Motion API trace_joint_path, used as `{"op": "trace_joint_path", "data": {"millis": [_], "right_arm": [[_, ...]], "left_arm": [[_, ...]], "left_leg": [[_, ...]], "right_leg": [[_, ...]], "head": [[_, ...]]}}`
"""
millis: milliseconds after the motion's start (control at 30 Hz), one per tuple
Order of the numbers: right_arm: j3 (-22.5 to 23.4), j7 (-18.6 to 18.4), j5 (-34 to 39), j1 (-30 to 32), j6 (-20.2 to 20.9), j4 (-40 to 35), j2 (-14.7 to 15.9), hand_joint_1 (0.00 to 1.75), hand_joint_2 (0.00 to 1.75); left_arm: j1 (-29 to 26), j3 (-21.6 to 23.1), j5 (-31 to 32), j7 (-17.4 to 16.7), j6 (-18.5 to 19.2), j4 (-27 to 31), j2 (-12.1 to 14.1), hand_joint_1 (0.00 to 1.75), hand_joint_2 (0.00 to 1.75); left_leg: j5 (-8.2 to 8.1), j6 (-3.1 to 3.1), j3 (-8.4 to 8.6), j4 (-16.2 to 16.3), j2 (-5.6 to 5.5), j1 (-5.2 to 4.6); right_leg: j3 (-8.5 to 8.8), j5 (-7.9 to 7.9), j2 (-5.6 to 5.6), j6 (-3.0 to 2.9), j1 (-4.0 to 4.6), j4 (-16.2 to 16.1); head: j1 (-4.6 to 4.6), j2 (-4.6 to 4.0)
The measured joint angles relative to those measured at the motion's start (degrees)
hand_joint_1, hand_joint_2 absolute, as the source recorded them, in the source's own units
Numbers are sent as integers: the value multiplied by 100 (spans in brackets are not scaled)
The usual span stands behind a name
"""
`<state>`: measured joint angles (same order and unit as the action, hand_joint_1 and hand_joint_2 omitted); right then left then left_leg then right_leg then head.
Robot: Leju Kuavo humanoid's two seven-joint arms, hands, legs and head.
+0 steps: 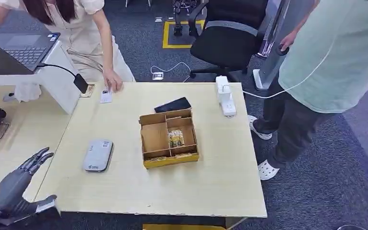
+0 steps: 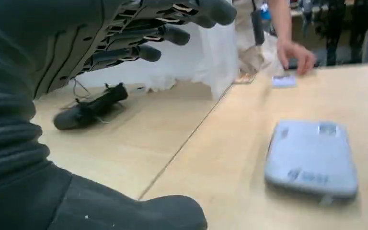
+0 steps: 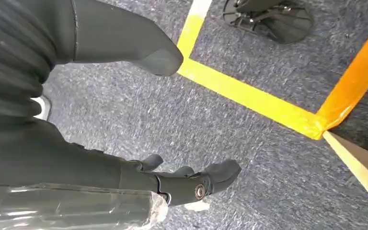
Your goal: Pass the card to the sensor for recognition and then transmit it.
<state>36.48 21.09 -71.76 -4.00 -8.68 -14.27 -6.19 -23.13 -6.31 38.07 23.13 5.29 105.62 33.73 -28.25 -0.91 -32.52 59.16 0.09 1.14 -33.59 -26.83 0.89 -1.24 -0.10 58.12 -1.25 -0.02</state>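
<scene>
centrally, on the light wooden table (image 1: 211, 182) stands an open cardboard box (image 1: 168, 138) with inner compartments; small yellowish items lie in one compartment toward its right side. a dark phone (image 1: 173, 105) lies just behind the box, touching or nearly touching its far edge. a white power strip (image 1: 225, 96) sits near the far right edge of the table, its white cable running off toward a standing person in a pale green shirt (image 1: 335, 52). the grey sensor (image 1: 98, 155), a flat rounded pad, lies on the left part of the table, apart from the box; in the left wrist view it appears close up (image 2: 311, 158). the card (image 1: 106, 96), small and white, lies flat at the far left corner of the table, under the fingertips of a second person's hand (image 1: 112, 81); the left wrist view shows it blurred beyond the sensor (image 2: 284, 81). the robot's left hand (image 1: 14, 187) hovers low beside the left edge of the table, over the adjoining surface, fingers spread and extended, holding nothing (image 2: 100, 43). the right hand (image 3: 124, 143) hangs above grey carpet (image 3: 249, 143) marked with yellow tape (image 3: 249, 96), its fingers extended with the thumb apart, nothing in its grasp. a laptop (image 1: 21, 45) rests on a white stand at the far left, and a black office chair (image 1: 230, 28) stands behind the table.
</scene>
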Motion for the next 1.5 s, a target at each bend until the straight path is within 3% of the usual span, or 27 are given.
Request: {"op": "trace_joint_path", "data": {"millis": [167,300,500,600,667,767,900,1033,1167,1500], "right_arm": [[122,30,26,3,-11,5,11,0,175],[184,33,-13,2,-11,7,11,0,175],[203,33,-18,3,-13,9,11,0,175],[293,35,81,4,-81,9,11,0,175],[357,33,105,18,-118,9,9,0,175],[472,4,77,55,-179,9,-24,0,175],[558,-9,-22,44,-190,7,-77,0,175],[653,-37,-26,40,-197,7,-101,0,175],[748,-44,-37,44,-195,7,-101,0,175],[870,-28,-140,19,-179,7,-112,0,175]], "left_arm": [[-1283,-110,112,-695,-380,1052,805,0,175],[-1686,52,107,-1010,-754,1409,1221,0,175],[-1881,253,52,-1128,-874,1586,1560,0,175],[-1782,578,857,-1492,-1137,1599,1551,0,175],[-1433,1102,2040,-1907,-1424,1518,1282,0,175],[-592,2262,3210,-2496,-1882,1024,397,0,175],[268,3277,3638,-2906,-1980,432,-624,0,175],[735,3654,3851,-2718,-1880,142,-1263,0,175],[896,3995,3888,-2492,-1875,-14,-1564,0,175],[1280,4567,3701,-2153,-1867,-223,-1767,0,175]], "left_leg": [[-1,3,-7,1,-24,-3],[2,5,-1,1,-31,-4],[8,2,1,1,-30,-2],[8,3,1,1,-31,-4],[8,4,-1,1,-40,-15],[12,16,-3,1,-67,-24],[17,30,-8,7,-78,-33],[21,37,-7,8,-76,-38],[21,37,-4,9,-74,-39],[21,37,-6,8,-72,-37]], "right_leg": [[4,-5,-27,10,-3,-3],[15,-2,-37,8,-4,-3],[15,6,-37,-2,-3,-2],[16,6,-37,-2,-4,-2],[17,4,-48,1,-13,-3],[24,-1,-75,16,-21,-7],[25,8,-87,35,-27,-12],[26,12,-85,38,-32,-12],[20,13,-79,38,-33,-12],[17,13,-77,38,-31,-9]], "head": [[2,0],[2,0],[0,0],[-9,2],[-9,2],[-13,0],[-2,0],[-4,0],[-4,0],[-4,2]]}}
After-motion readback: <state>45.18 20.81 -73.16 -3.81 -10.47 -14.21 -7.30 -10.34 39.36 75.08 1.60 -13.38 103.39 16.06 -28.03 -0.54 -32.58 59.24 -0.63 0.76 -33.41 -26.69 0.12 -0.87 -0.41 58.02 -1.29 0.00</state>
